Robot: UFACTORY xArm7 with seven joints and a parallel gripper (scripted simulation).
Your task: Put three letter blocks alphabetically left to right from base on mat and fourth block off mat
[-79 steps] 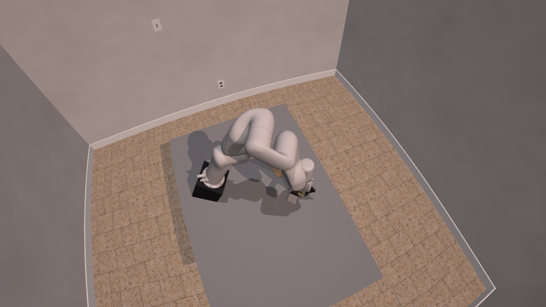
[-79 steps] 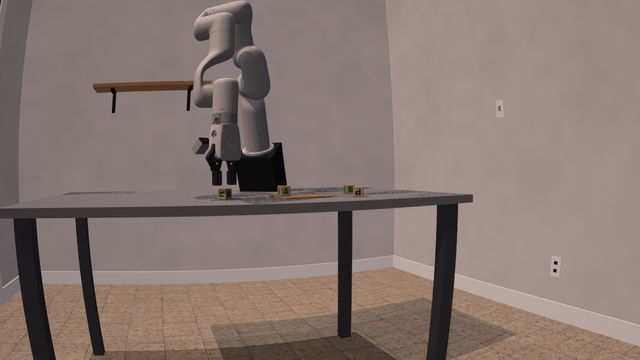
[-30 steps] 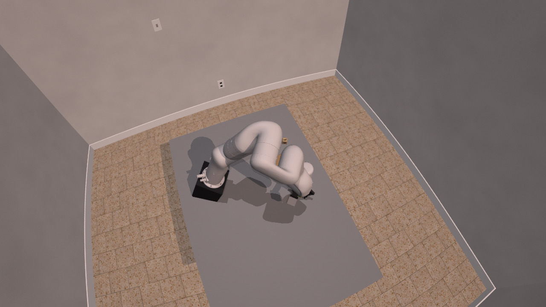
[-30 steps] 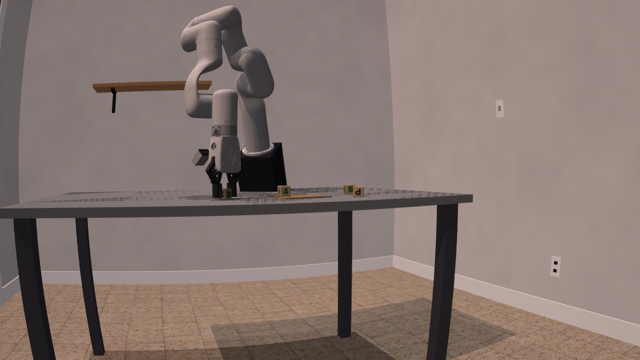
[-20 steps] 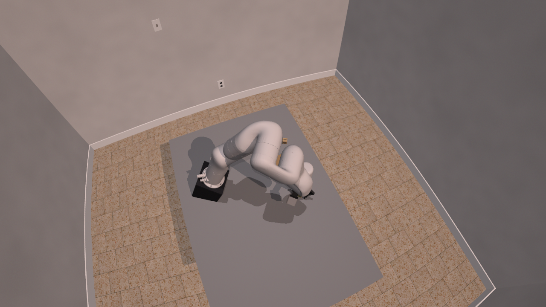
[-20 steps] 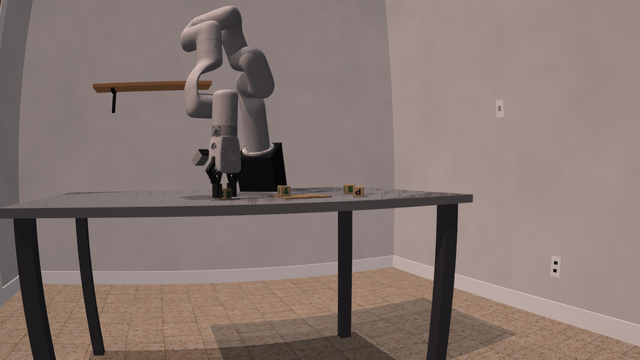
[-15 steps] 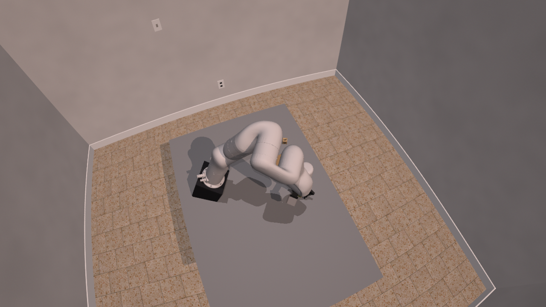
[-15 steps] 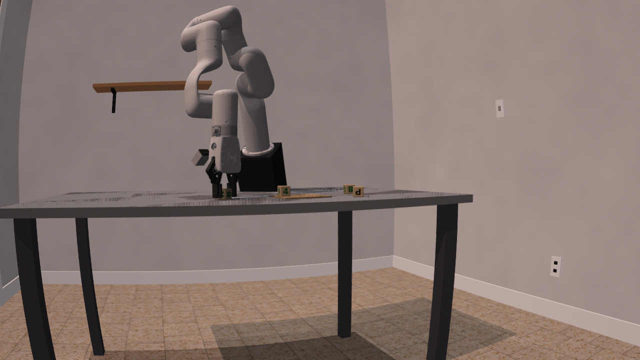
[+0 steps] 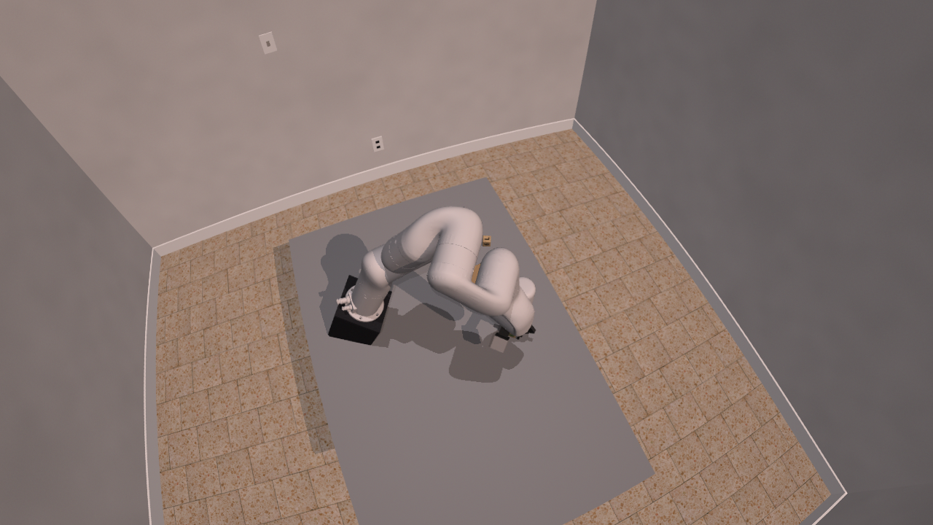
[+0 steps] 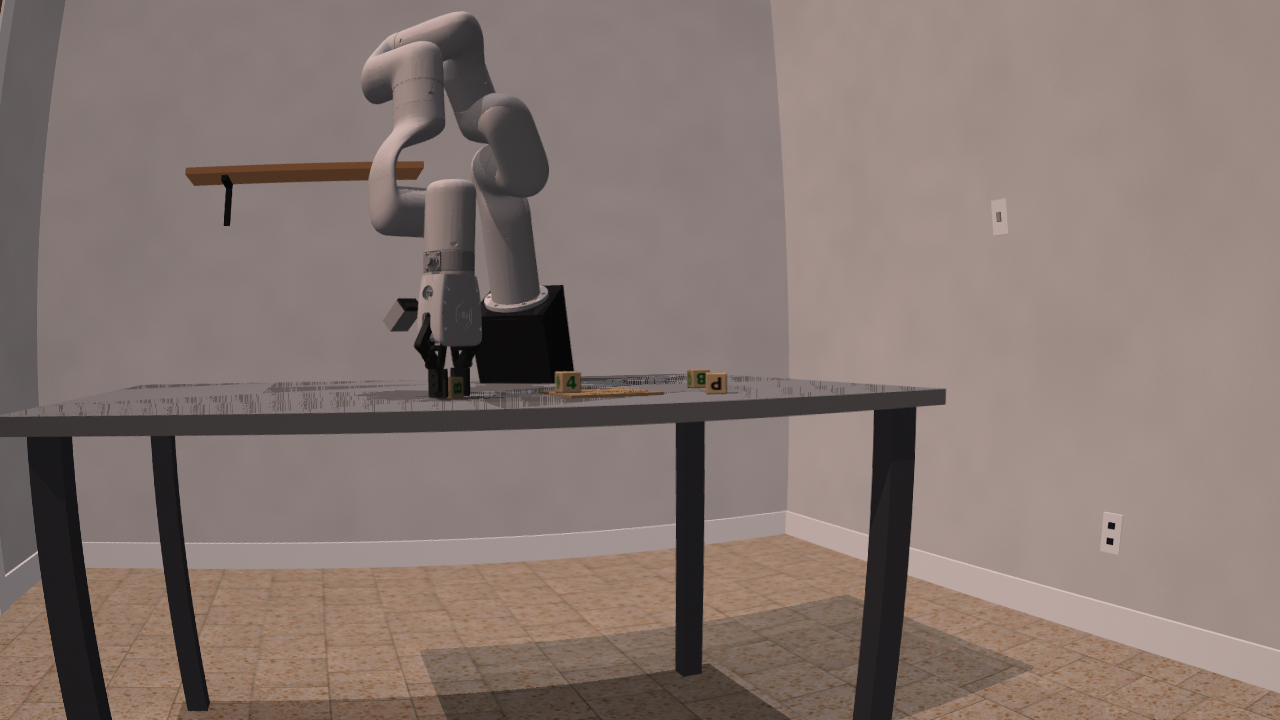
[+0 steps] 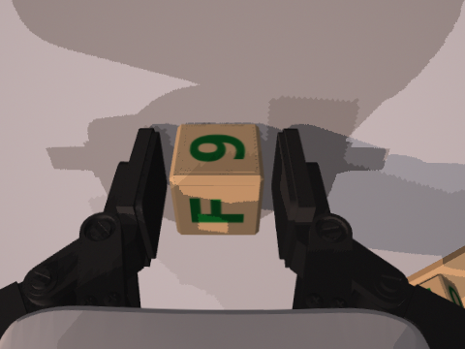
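Wrist view, block: a wooden block sits at centre frame on the grey table, a green F on its top face and a 9 on the side facing away.
Gripper: the gripper straddles that block, one black finger to its left and the other to its right.
Grip state: fingers about half open; a thin gap shows on each side of the block, so nothing is clamped between them.
Second block: a corner of another block shows at the right edge, lower frame.
Exterior view, arm: the white arm points straight down left of centre, its fingertips at table level around the F block.
Mat: a thin tan mat lies flat right of the gripper, well apart from it.
Block with 4: this block stands at the mat's left end, a 4 on its side.
Far pair: two blocks, one with B on its side and one with P, sit well apart, right of the mat.
Top view: the arm hides the gripper and most blocks; one block peeks out beside its elbow.
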